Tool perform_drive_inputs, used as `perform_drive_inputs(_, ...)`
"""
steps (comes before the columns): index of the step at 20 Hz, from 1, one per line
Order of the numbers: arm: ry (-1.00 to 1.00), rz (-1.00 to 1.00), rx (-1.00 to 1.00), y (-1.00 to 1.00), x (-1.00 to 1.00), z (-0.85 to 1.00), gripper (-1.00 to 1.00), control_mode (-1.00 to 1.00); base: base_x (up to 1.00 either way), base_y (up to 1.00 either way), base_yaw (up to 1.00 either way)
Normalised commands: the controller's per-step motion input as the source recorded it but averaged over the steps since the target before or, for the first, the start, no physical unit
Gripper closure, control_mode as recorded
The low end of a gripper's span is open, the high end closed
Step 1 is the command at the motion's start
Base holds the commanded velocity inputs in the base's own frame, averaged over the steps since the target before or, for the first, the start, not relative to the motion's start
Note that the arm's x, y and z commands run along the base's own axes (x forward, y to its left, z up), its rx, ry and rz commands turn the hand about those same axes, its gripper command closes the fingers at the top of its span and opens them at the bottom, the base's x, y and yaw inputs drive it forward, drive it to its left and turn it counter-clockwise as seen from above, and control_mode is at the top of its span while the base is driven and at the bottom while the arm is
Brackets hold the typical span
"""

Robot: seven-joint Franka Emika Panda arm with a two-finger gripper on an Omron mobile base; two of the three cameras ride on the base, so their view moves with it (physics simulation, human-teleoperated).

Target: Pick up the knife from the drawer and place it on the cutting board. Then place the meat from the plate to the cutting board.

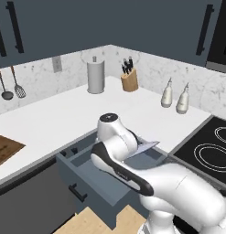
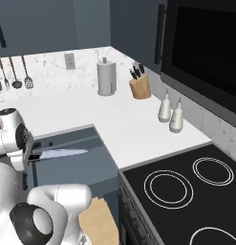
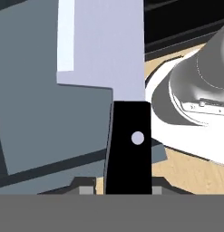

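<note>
Claw (image 3: 123,189) fingers press against either side of the knife's black handle (image 3: 128,145), pinching it low in the hand view, with the broad pale blade running up and away from the tips. From the left base view the knife (image 1: 146,147) pokes out sideways from behind the arm's wrist, its silvery blade level over the open drawer (image 1: 94,180). The right base view shows the same blade (image 2: 59,153) lying flat in the air above the drawer's blue-grey inside, pointing away from the arm.

The drawer stands pulled out below the white surface (image 1: 64,119), its grey dividers visible inside. At the far left of that surface lies the brown cutting board (image 1: 5,147), well apart from the knife.

Further back in the corner stand a paper towel roll (image 1: 95,75) and a tan knife block (image 1: 129,80), with two pale bottles (image 1: 174,95) beside the black stovetop (image 2: 186,191). Utensils (image 1: 9,84) hang on the wall.
</note>
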Motion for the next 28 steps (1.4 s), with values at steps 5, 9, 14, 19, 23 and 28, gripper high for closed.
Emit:
perform_drive_inputs(5, -0.04, 0.33, 0.00, -0.53, -0.16, 0.72, 1.00, -1.00, 0.00, 0.00, 0.00)
perform_drive_inputs(9, 0.02, 0.58, -0.07, -0.31, -0.26, 0.56, 1.00, -1.00, 0.00, 0.00, 0.00)
perform_drive_inputs(14, 0.07, 0.66, -0.22, -0.13, -0.44, 0.57, 1.00, -1.00, 0.00, 0.00, 0.00)
perform_drive_inputs(19, 0.07, 0.71, -0.16, -0.32, -0.38, 0.30, 1.00, -1.00, 0.00, 0.00, 0.00)
perform_drive_inputs(23, -0.15, 0.59, -0.15, -0.62, -0.51, 0.00, 1.00, -1.00, 0.00, 0.00, 0.00)
perform_drive_inputs(28, -0.22, 0.34, -0.04, -0.68, -0.29, 0.00, 1.00, -1.00, 0.00, 0.00, 0.00)
